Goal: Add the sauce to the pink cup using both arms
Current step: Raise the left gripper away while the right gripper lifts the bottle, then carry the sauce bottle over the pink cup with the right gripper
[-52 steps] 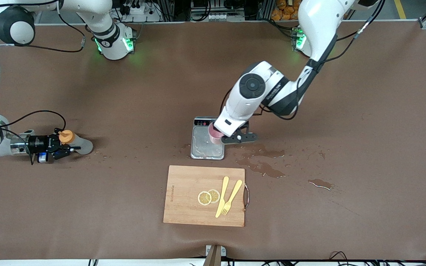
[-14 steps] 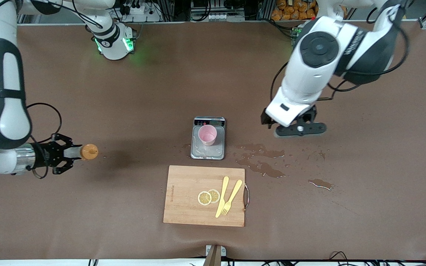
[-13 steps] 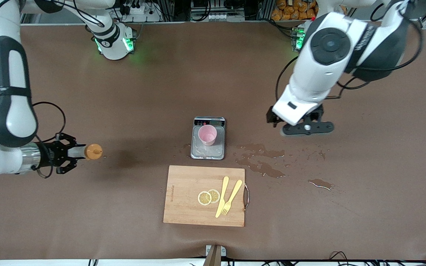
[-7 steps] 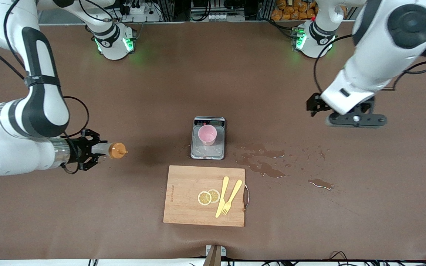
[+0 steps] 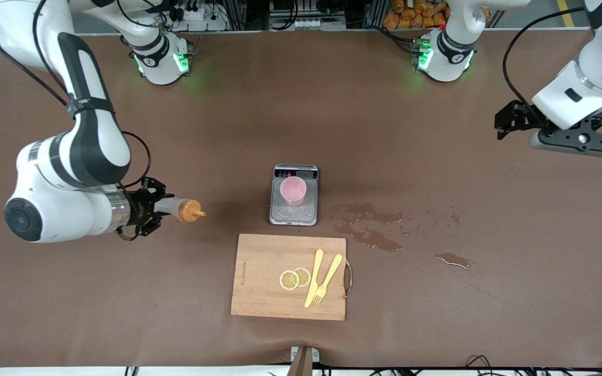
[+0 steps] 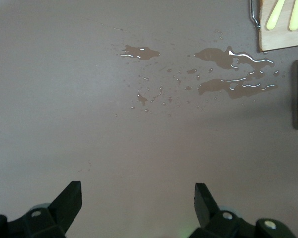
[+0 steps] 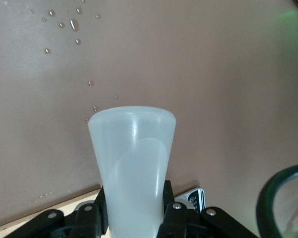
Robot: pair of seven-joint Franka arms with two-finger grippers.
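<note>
Right gripper [image 5: 161,208] clamps the sauce [image 5: 182,209] bottle by its body and holds it sideways above the bare tabletop, toward the right arm's end of the table, orange nozzle aimed at the pink cup [image 5: 293,190]. The bottle is translucent, greyish-white, soft-looking plastic. The cup, smooth and slightly tapered, stands upright on a small flat scale [image 5: 294,195] with a wet metal plate, well apart from the nozzle. Left gripper [image 5: 567,137] hangs with fingers [image 6: 68,198] spread wide and empty, high over the tabletop at the left arm's end.
</note>
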